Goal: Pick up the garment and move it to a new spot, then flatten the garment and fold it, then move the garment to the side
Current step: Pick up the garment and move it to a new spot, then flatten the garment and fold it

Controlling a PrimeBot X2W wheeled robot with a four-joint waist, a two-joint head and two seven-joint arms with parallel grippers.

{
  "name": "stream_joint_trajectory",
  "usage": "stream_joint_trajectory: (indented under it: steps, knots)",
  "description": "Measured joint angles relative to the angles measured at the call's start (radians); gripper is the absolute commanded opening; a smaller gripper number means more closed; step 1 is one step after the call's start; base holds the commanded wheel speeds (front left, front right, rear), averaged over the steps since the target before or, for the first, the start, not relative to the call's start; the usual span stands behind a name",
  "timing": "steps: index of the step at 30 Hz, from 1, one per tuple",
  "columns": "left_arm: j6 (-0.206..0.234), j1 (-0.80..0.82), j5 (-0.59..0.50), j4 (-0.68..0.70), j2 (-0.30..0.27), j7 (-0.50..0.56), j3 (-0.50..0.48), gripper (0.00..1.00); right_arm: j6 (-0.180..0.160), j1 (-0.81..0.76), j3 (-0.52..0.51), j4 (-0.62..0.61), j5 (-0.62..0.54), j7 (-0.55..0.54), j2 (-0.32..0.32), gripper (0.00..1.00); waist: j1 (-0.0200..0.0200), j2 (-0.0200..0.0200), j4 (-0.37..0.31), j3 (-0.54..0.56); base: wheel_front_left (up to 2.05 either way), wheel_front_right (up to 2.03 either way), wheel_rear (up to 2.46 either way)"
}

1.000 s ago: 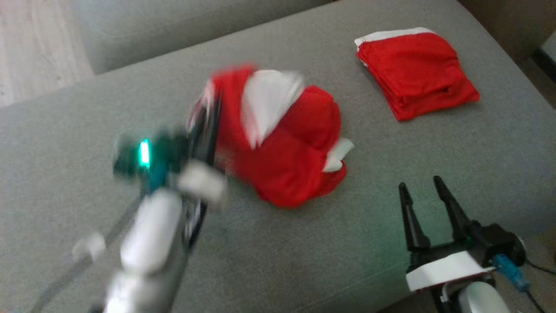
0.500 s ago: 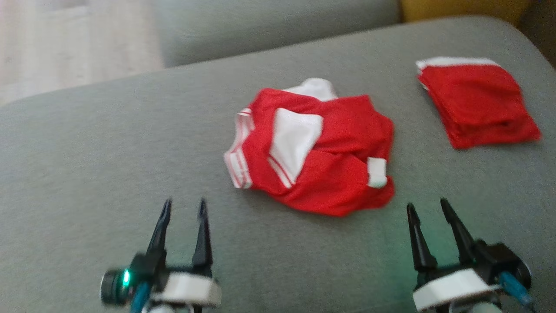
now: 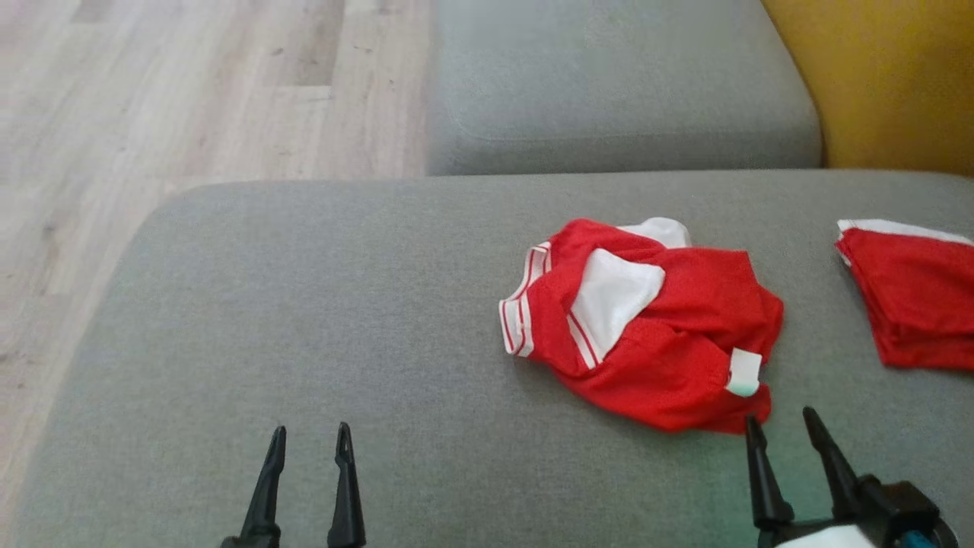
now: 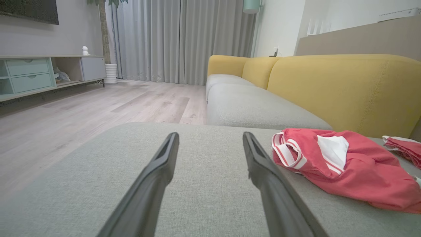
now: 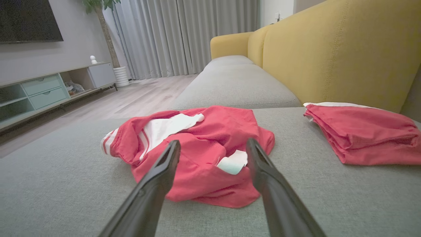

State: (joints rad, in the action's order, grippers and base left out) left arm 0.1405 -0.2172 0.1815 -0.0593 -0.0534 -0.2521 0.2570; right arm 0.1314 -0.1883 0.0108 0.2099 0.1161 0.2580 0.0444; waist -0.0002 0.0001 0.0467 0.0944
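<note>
Grey woven fabric covers the broad seat cushion [image 3: 304,320] that spans most of the head view, with a second grey cushion [image 3: 609,84] beyond its far edge. Pale wooden floor [image 3: 167,91] lies to the far left, and a yellow backrest [image 3: 890,76] rises at the far right.

On the right half of the near cushion lies the garment [image 3: 670,342], a red mesh piece with white panels and striped white trim, crumpled in a loose heap with its folds overlapping, so its full shape is hard to make out. Well to its right sits a folded red garment [image 3: 913,304] with a white edge on its far side. The right edge of the head view cuts it off.

The left gripper [image 3: 312,428] hangs over bare cushion at the near left, well apart from the heap. Its two dark fingers are spread and hold nothing. The right gripper [image 3: 782,415] stands at the near right, just beside the near edge of the crumpled heap, fingers likewise parted and empty. In its own wrist view the heap shows between and beyond them. Whether its left fingertip touches the red hem cannot be told. The bodies of both grippers are cut off by the bottom edge of the head view.

A small white label [image 3: 743,373] pokes out of the heap near the right gripper.
</note>
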Motion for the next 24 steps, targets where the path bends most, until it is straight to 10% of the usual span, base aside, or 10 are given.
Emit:
stream_joint_trajectory:
  steps: [24]
  knots:
    - [-0.007,0.003,-0.024,-0.035,0.000,0.000,0.001,1.00,0.000,-0.012,0.012,0.000,0.007,0.000,-0.001,1.00,0.0002,0.0000,-0.006,0.003,0.00,0.00,0.00]
